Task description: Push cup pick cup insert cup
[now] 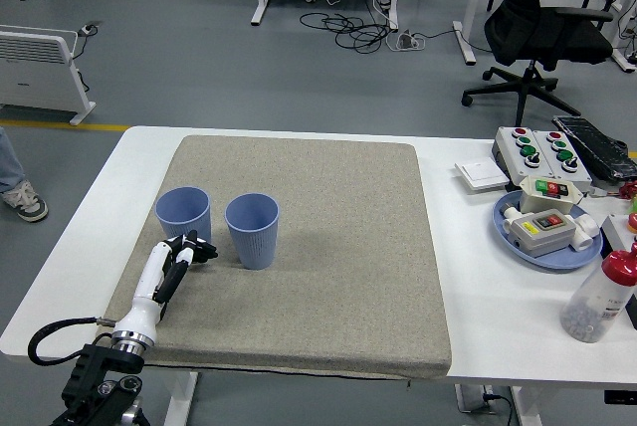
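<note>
A: Left hand [189,250] in from lower left, low over the grey mat [328,277]. Fingers bunched and curled forward, nothing gripped.

B: Touching anything?

A: Fingertips right at the base of the left blue cup [183,226], just ahead of the hand. Contact likely, but too small to confirm.

B: Cup state?

A: Upright, open mouth up, on the mat. Second blue cup [252,230] just right of the hand, also upright, close beside the first, narrow gap between.

B: Right hand?

A: Out of frame.

B: Clutter?

A: Far right of the hand, off the mat on the white table [498,336]: blue plate [514,235] with button boxes, another button box [537,151] behind it, clear bottle with red cap [599,298] at the near right edge. Well apart from both cups.
</note>
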Controlling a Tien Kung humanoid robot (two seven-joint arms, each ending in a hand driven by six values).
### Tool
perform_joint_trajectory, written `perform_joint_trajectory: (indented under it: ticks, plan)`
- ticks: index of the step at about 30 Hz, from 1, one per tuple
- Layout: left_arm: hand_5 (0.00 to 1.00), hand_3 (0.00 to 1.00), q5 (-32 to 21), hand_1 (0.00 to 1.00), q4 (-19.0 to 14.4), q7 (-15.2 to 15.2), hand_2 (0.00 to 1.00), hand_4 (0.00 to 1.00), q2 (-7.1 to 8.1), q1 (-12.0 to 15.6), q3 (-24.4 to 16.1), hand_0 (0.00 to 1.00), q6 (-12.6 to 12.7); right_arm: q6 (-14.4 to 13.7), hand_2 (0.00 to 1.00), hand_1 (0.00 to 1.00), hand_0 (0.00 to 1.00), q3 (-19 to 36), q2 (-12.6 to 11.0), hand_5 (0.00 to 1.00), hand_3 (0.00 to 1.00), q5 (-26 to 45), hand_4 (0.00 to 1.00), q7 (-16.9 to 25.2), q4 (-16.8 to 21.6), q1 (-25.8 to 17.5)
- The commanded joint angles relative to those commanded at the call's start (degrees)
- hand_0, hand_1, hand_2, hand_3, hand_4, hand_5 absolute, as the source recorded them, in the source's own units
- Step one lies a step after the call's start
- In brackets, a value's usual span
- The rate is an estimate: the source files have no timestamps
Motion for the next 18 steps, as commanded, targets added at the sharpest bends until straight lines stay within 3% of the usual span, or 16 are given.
perform_joint_trajectory:
  ticks: [18]
  plan:
    - [0.998, 0.438, 1.89, 0.555, 8.5, -0.68, 0.488, 0.518, 0.0, -6.66, -1.03, 0.567, -0.28, -0.01, 0.673, 0.663, 0.727, -0.58, 0.01, 0.566, 0.586, 0.34, 0.109, -0.07, 0.0, -0.27]
